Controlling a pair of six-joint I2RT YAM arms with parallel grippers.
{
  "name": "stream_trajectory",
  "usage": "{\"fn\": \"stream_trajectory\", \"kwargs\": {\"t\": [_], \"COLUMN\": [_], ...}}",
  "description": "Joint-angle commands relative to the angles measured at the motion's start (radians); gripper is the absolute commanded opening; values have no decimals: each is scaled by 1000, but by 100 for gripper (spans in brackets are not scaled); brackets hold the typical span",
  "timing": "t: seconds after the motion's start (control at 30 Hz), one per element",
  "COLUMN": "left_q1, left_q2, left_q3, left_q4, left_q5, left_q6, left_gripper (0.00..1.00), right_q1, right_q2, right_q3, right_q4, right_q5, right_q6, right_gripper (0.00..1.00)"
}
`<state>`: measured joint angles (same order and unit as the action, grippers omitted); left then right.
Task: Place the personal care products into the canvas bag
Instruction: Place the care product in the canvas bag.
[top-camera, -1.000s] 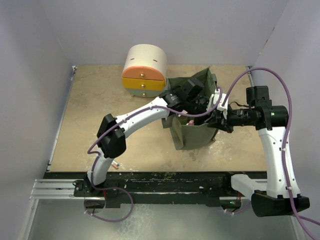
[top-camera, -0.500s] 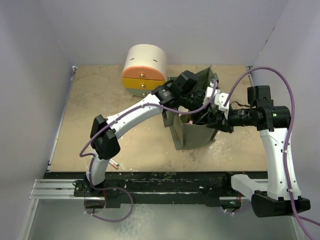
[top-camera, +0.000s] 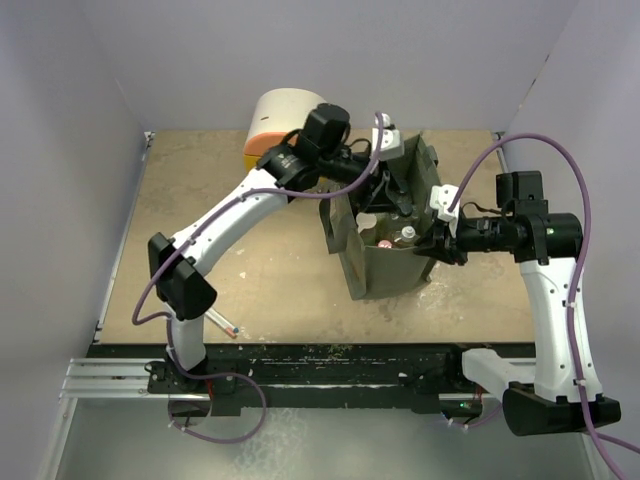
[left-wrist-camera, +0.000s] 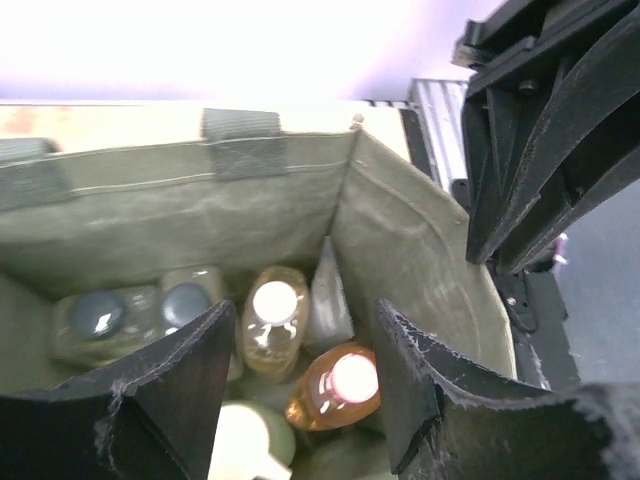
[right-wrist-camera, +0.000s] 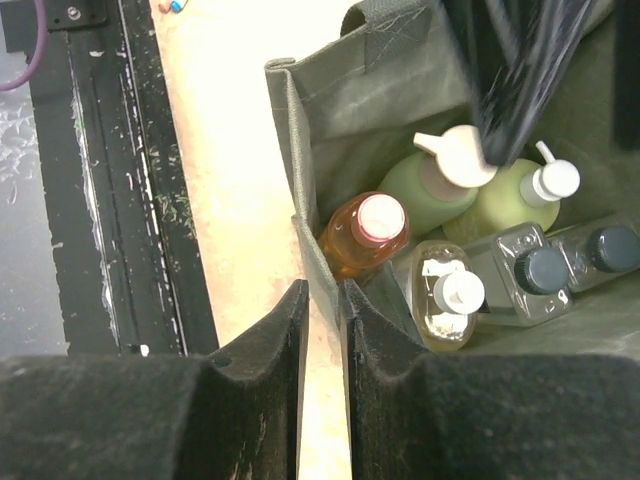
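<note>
Olive bag (top-camera: 385, 270) holds the bottles (right-wrist-camera: 365, 235), so I'd lift the empty, parted left tool (left-wrist-camera: 305, 310) straight up and ease the barely parted right tool (right-wrist-camera: 322, 295) off its rim without dragging.

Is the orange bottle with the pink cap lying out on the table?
No, the orange pink-capped bottle stands inside the canvas bag, against its wall, cap up.
</note>
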<state>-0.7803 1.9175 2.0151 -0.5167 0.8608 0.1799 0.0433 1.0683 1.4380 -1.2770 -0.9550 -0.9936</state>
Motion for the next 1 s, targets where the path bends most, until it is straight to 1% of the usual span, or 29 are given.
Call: {"fn": "stream_trajectory", "kwargs": {"t": [0.0, 0.1, 0.13, 0.17, 0.23, 0.33, 0.43, 0.5, 0.53, 0.57, 0.63, 0.67, 0.73, 0.83, 0.87, 0.9, 0.97], "left_q1": [32, 33, 38, 45, 69, 110, 137, 156, 167, 181, 213, 234, 302, 380, 397, 413, 447], "left_q2": [-154, -246, -266, -275, -304, -362, -425, -465, -483, -500, -534, -551, -581, -625, -638, -651, -677], "left_q3": [-20, -108, -122, -124, -143, -203, -276, -321, -341, -360, -394, -413, -445, -486, -501, -516, -548], "left_q4": [50, 118, 123, 113, 107, 119, 130, 138, 143, 148, 160, 170, 184, 198, 210, 224, 251], "left_q5": [-152, -530, -635, -727, -841, -905, -958, -987, -1000, -1010, -1030, -1037, -1030, -987, -975, -969, -966], "left_q6": [14, 36, 57, 73, 93, 96, 98, 97, 96, 94, 78, 59, 8, -49, -54, -53, -56], "left_gripper": [61, 59, 60, 61, 66, 74, 83, 91, 97, 100, 99, 99, 99, 99, 99, 99, 99], "right_q1": [-6, -6, -6, -6, -6, -6, -6, -6, -6, -6, -6, -6, -6, -6, -6, -6, -6], "right_q2": [-13, -15, -18, -18, -13, 9, 29, 49, 61, 68, 69, 68, 69, 76, 81, 85, 98], "right_q3": [44, 78, 88, 98, 117, 154, 182, 198, 208, 215, 222, 227, 236, 250, 252, 251, 254], "right_q4": [71, 157, 182, 202, 245, 298, 382, 434, 460, 478, 531, 560, 607, 658, 673, 691, 721], "right_q5": [25, 125, 146, 161, 199, 290, 400, 444, 454, 484, 552, 578, 631, 680, 696, 725, 770], "right_q6": [104, 221, 250, 267, 317, 375, 486, 547, 567, 580, 614, 624, 652, 677, 686, 698, 718], "right_gripper": [21, 24, 24, 25, 26, 30, 35, 41, 44, 46, 52, 57, 72, 88, 96, 100, 100]}}
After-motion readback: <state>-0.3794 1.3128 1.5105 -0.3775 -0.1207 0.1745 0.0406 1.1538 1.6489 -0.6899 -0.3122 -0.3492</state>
